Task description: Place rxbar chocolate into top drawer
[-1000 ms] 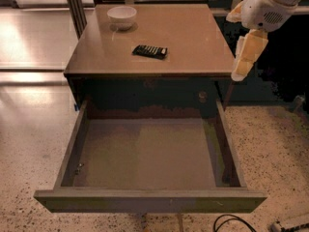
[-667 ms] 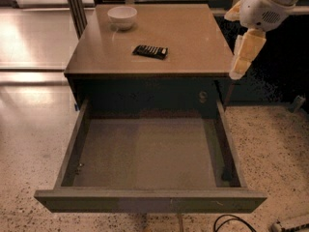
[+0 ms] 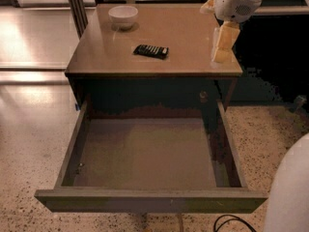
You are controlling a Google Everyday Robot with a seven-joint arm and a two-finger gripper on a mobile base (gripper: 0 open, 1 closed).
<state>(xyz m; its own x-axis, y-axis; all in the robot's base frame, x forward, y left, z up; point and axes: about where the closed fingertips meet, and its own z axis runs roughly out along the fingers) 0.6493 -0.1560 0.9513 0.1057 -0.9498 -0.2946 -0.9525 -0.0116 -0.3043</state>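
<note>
1. Camera view: the tool [image 3: 223,56] hangs pointing down over the right front part of the cabinet's surface [image 3: 186,30], close to the right edge. How far above the surface it is cannot be told.
2. Tool state: wide open. It is not carrying the bar, which lies free on the surface.
3. The rxbar chocolate [image 3: 151,51] lies flat near the middle of the surface, a bit toward the front edge. It is apart from the tool and touching nothing else.
4. Key relation: the bar lies toward picture-left of the tool, at about the same depth on the surface. Its long axis runs roughly left-right, nearly parallel to the front edge, right end tipped slightly toward the front.
5. Judgement: reaching it calls for a sideways shift to picture-left, then a descent. Closing across the short width looks the likelier grasp.
6. The top drawer [image 3: 149,202] is pulled fully out below the front edge, with nothing visible on its flat bottom. The drop spot is forward and below the bar.
7. A white bowl [image 3: 122,16] sits at the back left corner, well apart from the bar and out of the likely path.
8. Only one arm, so no choice of side. Bar not yet picked.
</note>
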